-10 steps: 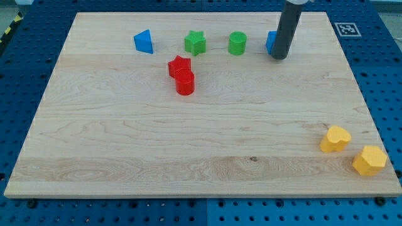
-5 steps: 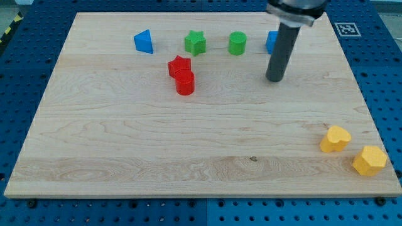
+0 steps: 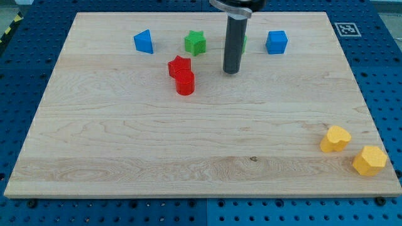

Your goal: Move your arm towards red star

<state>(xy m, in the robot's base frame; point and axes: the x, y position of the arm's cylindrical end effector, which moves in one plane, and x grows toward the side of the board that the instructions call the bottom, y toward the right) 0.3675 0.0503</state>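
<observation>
The red star (image 3: 178, 65) lies on the wooden board (image 3: 125, 138) left of centre in the upper part of the view. A red cylinder (image 3: 184, 83) touches it just below. My tip (image 3: 231, 71) rests on the board to the right of the red star, about a block's width or two away, touching no block. The rod rises from it and hides most of a green cylinder (image 3: 243, 42) behind it.
A blue triangular block (image 3: 144, 41), a green star (image 3: 195, 42) and a blue cube (image 3: 276, 42) stand in a row near the view's top. A yellow heart (image 3: 335, 139) and a yellow hexagon (image 3: 369, 160) sit at the bottom right.
My tip has moved from beside the blue cube down and then left across the board, ending close to the right of the red star. No block has moved.
</observation>
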